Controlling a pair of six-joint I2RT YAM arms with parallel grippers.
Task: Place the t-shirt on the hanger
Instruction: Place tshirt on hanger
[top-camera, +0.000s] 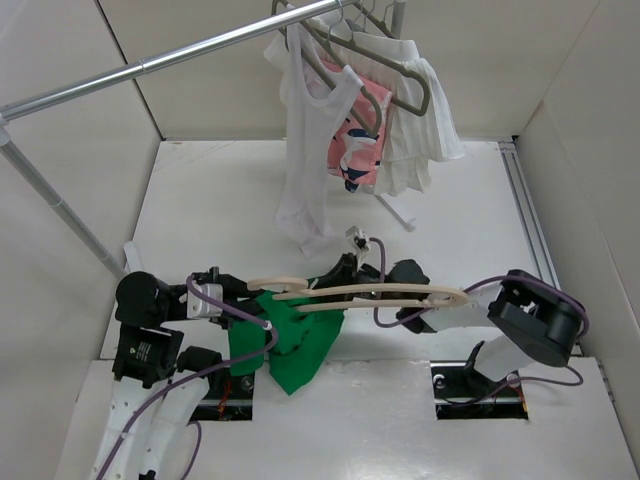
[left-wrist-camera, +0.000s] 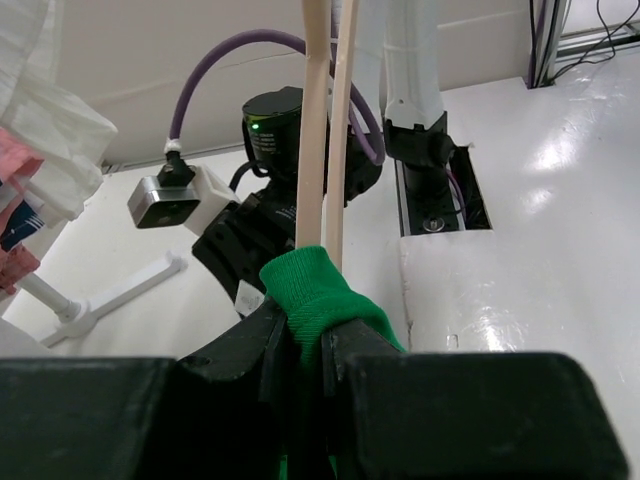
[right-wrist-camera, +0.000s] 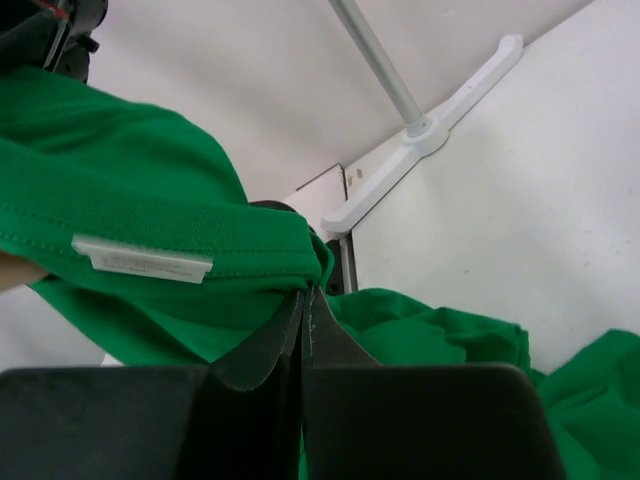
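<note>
**Both hands on the green shirt at the hanger**

The white desk (top-camera: 450, 220) lies under the hanger (top-camera: 390, 293), which I hold level above it, crosswise in front of my two bases. Beyond the hanger, at the far side, the clothes rail (top-camera: 200, 45) carries a white tank top (top-camera: 310, 150), a pink patterned garment (top-camera: 352, 155) and a white pleated piece (top-camera: 425, 130) on grey-brown hangers (top-camera: 400, 70).

The t-shirt (top-camera: 295, 345) is bunched at the hanger's left end and droops below it toward the desk's near edge.

My left hand (left-wrist-camera: 308, 330) is at that same left end, clamped on a fold of the green cloth. The hanger's two pale bars run into the gap behind the fold.

My right hand (right-wrist-camera: 305, 298), next to my left hand near the hanger's left end, is closed tight on the collar edge. The small white neck label (right-wrist-camera: 140, 258) sits on the collar beside the hanger's left end.
</note>
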